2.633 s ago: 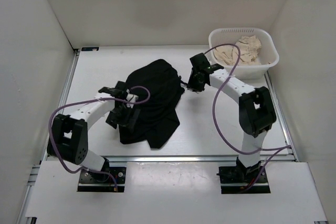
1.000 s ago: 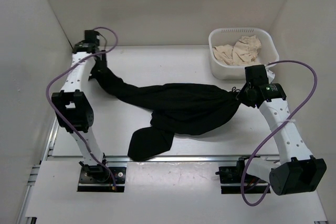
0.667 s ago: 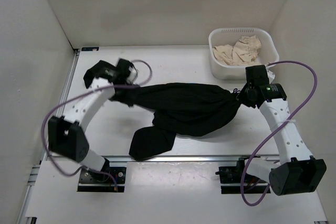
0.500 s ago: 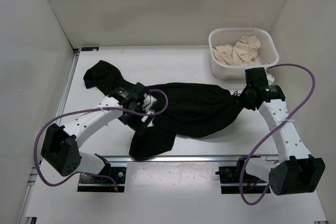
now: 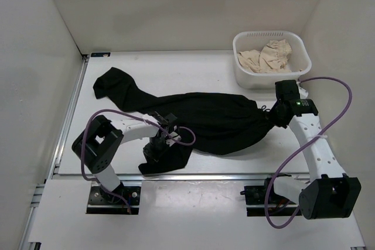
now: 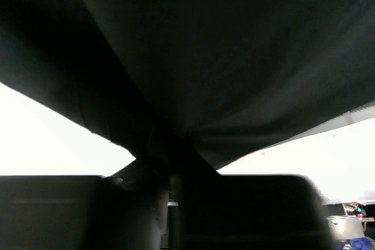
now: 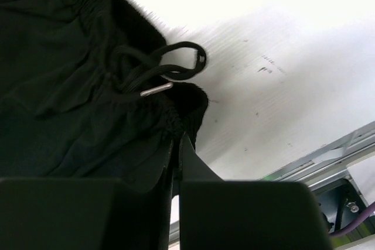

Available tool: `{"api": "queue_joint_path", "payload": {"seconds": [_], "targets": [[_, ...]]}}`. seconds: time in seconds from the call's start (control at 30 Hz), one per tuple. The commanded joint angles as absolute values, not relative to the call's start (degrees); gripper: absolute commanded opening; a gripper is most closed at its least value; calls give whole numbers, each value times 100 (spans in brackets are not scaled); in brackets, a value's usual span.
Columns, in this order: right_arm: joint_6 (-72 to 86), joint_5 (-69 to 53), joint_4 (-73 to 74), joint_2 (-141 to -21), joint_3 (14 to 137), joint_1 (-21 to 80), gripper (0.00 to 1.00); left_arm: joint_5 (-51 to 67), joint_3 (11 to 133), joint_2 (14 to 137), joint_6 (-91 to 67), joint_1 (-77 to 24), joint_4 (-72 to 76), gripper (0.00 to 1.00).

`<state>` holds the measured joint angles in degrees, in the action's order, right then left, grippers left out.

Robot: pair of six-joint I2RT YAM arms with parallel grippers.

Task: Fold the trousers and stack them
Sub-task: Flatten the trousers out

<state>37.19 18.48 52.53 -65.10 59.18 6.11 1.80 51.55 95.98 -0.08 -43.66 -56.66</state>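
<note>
Left pincer (image 5: 156, 147) has dropped near; it and right pincer (image 5: 270, 115) clamp trousers (image 5: 211, 118) stretched left-right

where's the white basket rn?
Top view: the basket sits at the far right corner of the table, beige cloth inside, just beyond the right gripper clamped on the trousers.

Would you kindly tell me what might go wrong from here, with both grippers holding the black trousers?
The right gripper pinches only a thin edge of the waistband of the trousers, so a pull may slip it free.
The drawstring loop lies loose beside it and might snag.
The left gripper holds the near leg, while the far leg end lies unheld at the far left; a fold could leave the legs misaligned.
</note>
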Motion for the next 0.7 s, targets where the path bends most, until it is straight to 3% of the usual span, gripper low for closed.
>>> {"api": "queue_joint_path", "payload": {"seconds": [0.0,0.1,0.2,0.33,0.43,0.47,0.5,0.57,0.67], "targets": [[3569,2101,5203,-6285,5933,352,0,466,4861,9571,0,-4290,-5142,14],[3350,2101,5203,-6284,5933,-8,0,-585,4624,9160,0,-3720,-5142,14],[3121,1978,5265,-6284,5880,-499,0,-2045,4605,8625,0,-2482,-4878,14],[2988,1811,5265,-6231,5608,-861,0,-2434,5438,8332,0,-454,-4878,14],[2988,1740,5204,-6231,5546,-861,0,-2496,6098,8332,0,200,-4878,15],[2936,1688,5203,-6231,5494,-861,0,-2496,6204,8332,0,489,-4878,21],[2936,1688,5151,-6231,5493,-861,0,-2496,6353,8332,0,605,-4878,44],[2936,1495,5150,-6231,5441,-861,0,-2549,6486,8489,0,799,-4878,75],[2883,1301,5037,-6231,5440,-861,0,-2602,6776,8604,0,1107,-4878,84]]}}
